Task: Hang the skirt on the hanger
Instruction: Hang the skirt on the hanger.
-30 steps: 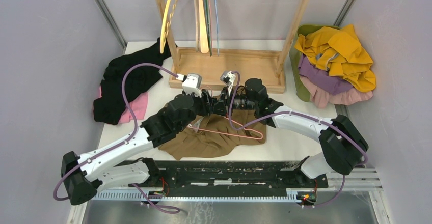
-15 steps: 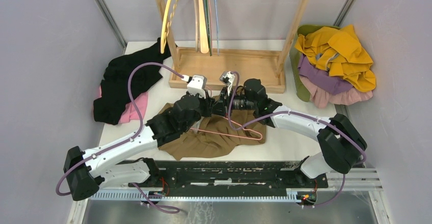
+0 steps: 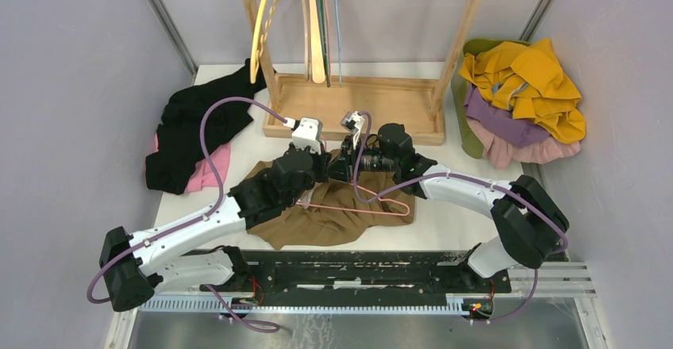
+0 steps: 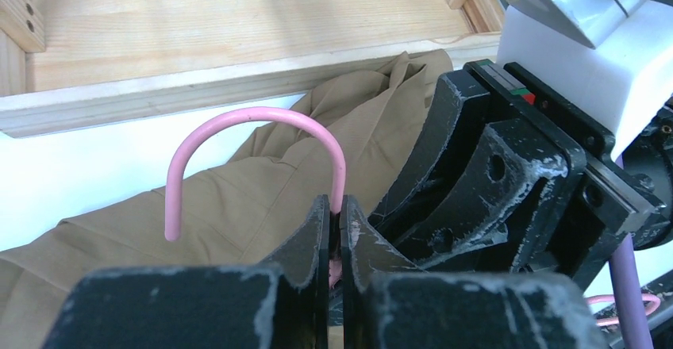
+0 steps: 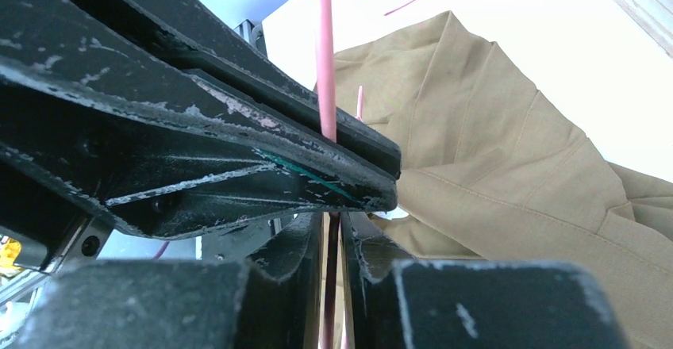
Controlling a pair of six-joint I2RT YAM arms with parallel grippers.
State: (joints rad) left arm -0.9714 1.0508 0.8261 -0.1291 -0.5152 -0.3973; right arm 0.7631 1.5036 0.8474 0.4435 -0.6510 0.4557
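Note:
The tan skirt [image 3: 341, 220] lies crumpled on the white table in front of the arms, and the pink wire hanger [image 3: 373, 208] is held up above it. Both grippers meet at the hanger's neck, just in front of the wooden rack base. My left gripper [image 4: 335, 210] is shut on the wire right below the curved hook [image 4: 254, 115], with the skirt [image 4: 230, 202] behind it. My right gripper [image 5: 332, 224] has the same wire [image 5: 325, 63] between its jaws. They stand a sliver apart, with light showing on either side of the wire. The left gripper's fingers [image 5: 198, 151] cross just above.
The wooden rack base [image 3: 357, 99] stands directly behind the grippers, with several hangers [image 3: 317, 24] hung above it. A black garment [image 3: 194, 127] over a pink one [image 3: 213, 166] lies at the left. A heap of yellow and purple clothes [image 3: 524, 95] sits at the back right.
My left gripper has closed on the hanger's neck. My right gripper's jaws have eased slightly apart around the wire.

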